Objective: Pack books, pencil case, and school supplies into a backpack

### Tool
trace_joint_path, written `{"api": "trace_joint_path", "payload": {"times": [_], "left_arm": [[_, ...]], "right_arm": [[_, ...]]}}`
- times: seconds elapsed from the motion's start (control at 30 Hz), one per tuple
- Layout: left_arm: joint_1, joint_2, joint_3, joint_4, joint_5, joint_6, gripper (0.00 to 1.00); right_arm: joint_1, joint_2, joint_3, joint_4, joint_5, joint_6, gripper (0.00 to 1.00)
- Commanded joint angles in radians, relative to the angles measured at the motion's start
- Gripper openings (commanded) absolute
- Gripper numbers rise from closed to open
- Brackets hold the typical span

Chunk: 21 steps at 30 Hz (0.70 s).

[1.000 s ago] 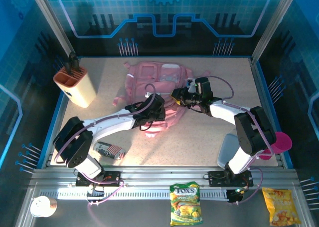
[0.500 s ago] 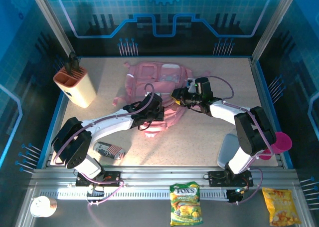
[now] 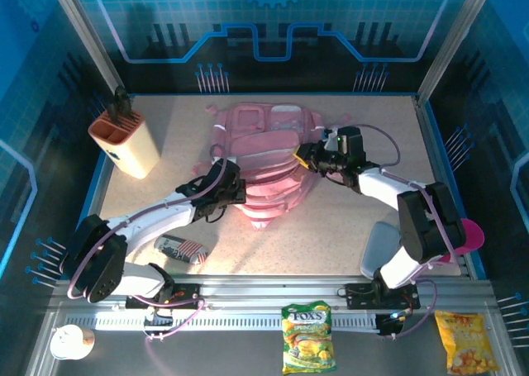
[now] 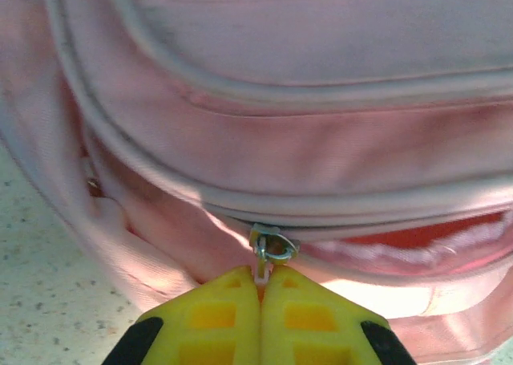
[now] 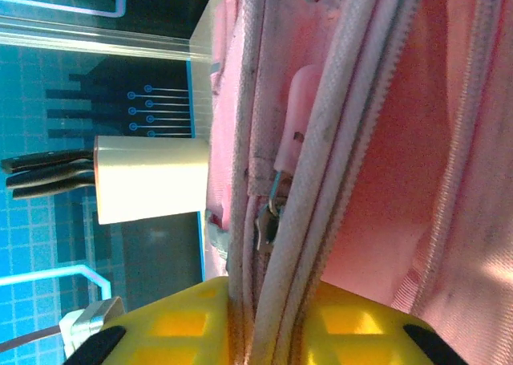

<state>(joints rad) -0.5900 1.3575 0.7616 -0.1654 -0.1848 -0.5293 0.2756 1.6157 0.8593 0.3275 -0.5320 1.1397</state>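
Observation:
The pink backpack (image 3: 266,145) lies flat mid-table. My left gripper (image 3: 238,192) is at its near-left side. In the left wrist view the yellow fingertips (image 4: 224,309) are shut on the white zipper pull (image 4: 261,272), just below the metal slider (image 4: 274,245). To the right of the slider the zip gapes over a red inside. My right gripper (image 3: 302,154) is at the bag's right side, slightly open around the backpack's zipped edge (image 5: 276,245), whose seams run between its yellow fingers (image 5: 180,325). The pencil case (image 3: 182,248) lies near the left arm. The books are out of view.
A beige holder with an orange top (image 3: 126,140) stands at the far left. A grey flat thing (image 3: 380,248) and a pink disc (image 3: 469,234) sit at the right. Two snack bags (image 3: 307,336) and a white cup (image 3: 66,341) rest on the front rail.
My left gripper closed on the zipper pull and drew back toward the near left. The right gripper shifted slightly right with the bag's edge. The backpack now lies more spread out.

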Motion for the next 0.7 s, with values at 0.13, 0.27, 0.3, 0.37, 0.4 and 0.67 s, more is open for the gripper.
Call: {"api": "trace_joint_path", "payload": {"times": [0.13,0.27,0.3,0.37,0.4,0.67], "left_arm": [[0.005,-0.003,0.032,0.119,0.121,0.145,0.0],[-0.015,0.031,0.067,0.131,0.159,0.165,0.0],[-0.026,0.042,0.076,0.136,0.166,0.172,0.0],[-0.051,0.061,0.099,0.137,0.172,0.18,0.0],[-0.062,0.073,0.11,0.137,0.176,0.18,0.0],[-0.128,0.165,0.179,0.175,0.223,0.171,0.0]], "right_arm": [[-0.009,-0.054,-0.056,0.123,0.035,0.07,0.42],[0.042,-0.113,-0.09,0.101,0.12,0.118,0.5],[0.062,-0.128,-0.095,0.077,0.155,0.126,0.51],[0.108,-0.158,-0.093,0.006,0.233,0.134,0.52],[0.132,-0.178,-0.095,-0.046,0.296,0.145,0.52],[0.231,-0.203,-0.093,-0.136,0.539,0.182,0.53]]}}
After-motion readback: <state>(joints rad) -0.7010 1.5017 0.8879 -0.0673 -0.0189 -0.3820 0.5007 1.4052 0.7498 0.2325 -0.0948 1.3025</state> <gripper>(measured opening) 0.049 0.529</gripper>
